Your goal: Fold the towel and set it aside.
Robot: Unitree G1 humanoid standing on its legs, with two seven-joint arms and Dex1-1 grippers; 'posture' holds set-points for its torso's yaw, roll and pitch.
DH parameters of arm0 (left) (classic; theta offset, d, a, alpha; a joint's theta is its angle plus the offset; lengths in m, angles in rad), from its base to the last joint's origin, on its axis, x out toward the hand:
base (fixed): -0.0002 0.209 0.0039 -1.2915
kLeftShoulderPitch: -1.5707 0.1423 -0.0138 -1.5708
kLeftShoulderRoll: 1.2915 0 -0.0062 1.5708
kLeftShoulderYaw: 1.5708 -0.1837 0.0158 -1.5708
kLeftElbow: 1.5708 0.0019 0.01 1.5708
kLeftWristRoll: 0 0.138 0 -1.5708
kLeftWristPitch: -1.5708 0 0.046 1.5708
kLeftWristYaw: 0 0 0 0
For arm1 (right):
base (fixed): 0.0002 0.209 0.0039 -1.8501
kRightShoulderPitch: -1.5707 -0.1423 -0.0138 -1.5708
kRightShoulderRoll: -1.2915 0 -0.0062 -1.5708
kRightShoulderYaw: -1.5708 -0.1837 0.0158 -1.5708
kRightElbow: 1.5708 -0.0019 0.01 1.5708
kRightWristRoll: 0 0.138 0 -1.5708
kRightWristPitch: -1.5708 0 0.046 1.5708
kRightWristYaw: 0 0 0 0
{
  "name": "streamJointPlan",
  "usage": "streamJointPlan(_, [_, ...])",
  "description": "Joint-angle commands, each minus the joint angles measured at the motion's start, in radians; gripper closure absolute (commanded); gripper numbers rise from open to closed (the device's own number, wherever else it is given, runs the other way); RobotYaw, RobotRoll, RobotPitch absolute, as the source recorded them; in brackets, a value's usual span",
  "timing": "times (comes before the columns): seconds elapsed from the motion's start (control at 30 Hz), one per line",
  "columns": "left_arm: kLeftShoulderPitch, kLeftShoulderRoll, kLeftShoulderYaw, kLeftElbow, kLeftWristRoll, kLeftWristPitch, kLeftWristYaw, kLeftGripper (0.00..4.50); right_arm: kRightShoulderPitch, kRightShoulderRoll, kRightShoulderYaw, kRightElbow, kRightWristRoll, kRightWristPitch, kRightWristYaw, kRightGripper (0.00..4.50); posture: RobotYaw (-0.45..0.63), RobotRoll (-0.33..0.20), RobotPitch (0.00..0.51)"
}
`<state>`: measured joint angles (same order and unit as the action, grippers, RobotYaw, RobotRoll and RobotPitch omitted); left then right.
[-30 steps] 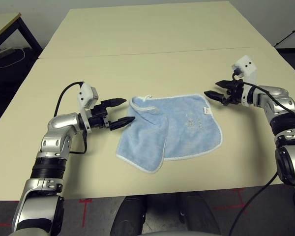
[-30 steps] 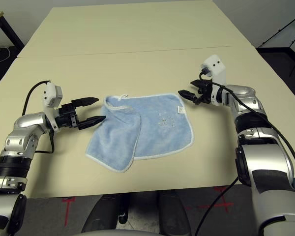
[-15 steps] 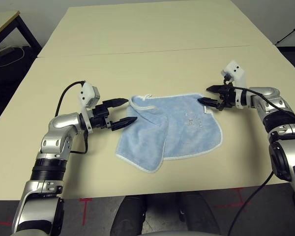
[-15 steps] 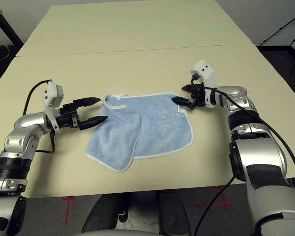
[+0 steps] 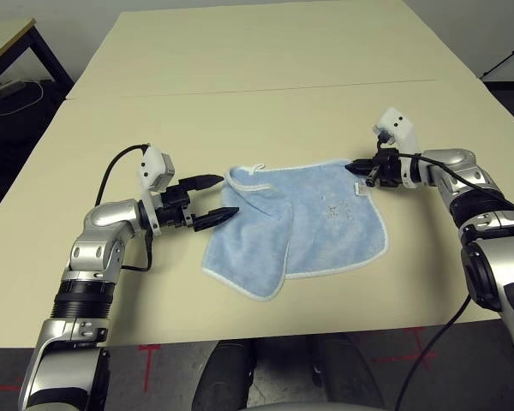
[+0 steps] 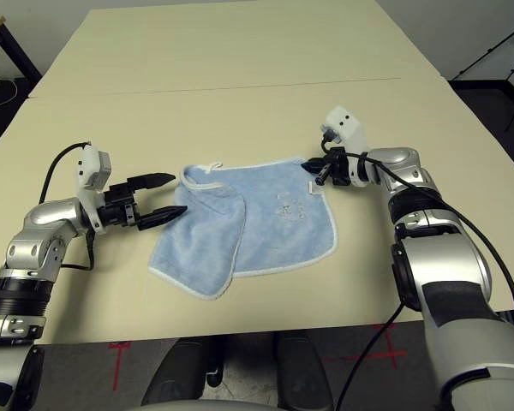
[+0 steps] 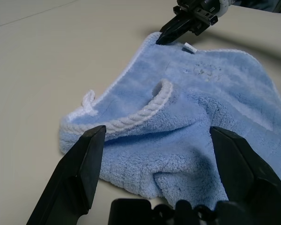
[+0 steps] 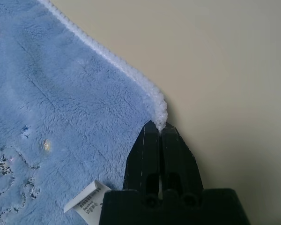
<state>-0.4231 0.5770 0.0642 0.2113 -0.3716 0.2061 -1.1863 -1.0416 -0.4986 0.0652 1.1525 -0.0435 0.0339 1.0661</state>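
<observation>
Cream tabletop [image 5: 240, 120] carries the light-blue terry towel [image 5: 334, 223] near its front edge. My right gripper [image 8: 160, 126] pinches its far right corner; my left gripper [image 5: 230, 195] gapes. Soft, light, floppy: I'd grip the hemmed corners.

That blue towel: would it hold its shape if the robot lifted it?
Probably not: the towel already flops over itself in soft wrinkles, so it should droop. Its fluffy pile suggests it's light and unlikely to slip from the right hand pinching its corner.

Likely a lab: tripod legs [image 6: 488, 70], floor tape [image 6: 118, 364].
</observation>
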Motion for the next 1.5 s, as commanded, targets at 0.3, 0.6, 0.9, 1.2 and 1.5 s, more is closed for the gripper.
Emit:
streamJointPlan(0.3, [-0.002, -0.016, -0.021, 0.016, 0.006, 0.005, 0.021, 0.0, -0.071, 0.045, -0.148, -0.073, 0.124, -0.327, -0.099, 4.48, 0.08, 0.0, 0.154])
streamJointPlan(0.6, [-0.055, -0.06, -0.047, 0.088, 0.025, -0.006, 0.052, 0.0, -0.19, 0.108, -0.236, -0.159, 0.221, -0.51, -0.18, 4.48, 0.06, 0.0, 0.148])
streamJointPlan(0.9, [-0.111, -0.088, -0.062, 0.156, 0.037, -0.03, 0.055, 0.0, -0.366, 0.127, -0.279, -0.172, 0.294, -0.578, -0.216, 4.48, 0.03, 0.0, 0.141])
streamJointPlan(1.2, [-0.128, -0.109, -0.061, 0.185, 0.04, -0.032, 0.066, 0.0, -0.434, 0.127, -0.313, -0.244, 0.413, -0.521, -0.116, 4.48, 0.03, 0.0, 0.144])
streamJointPlan(1.5, [-0.181, -0.144, -0.036, 0.276, 0.055, -0.07, 0.15, 0.0, -0.351, 0.069, -0.31, -0.345, 0.452, -0.406, -0.032, 4.48, 0.01, 0.0, 0.142])
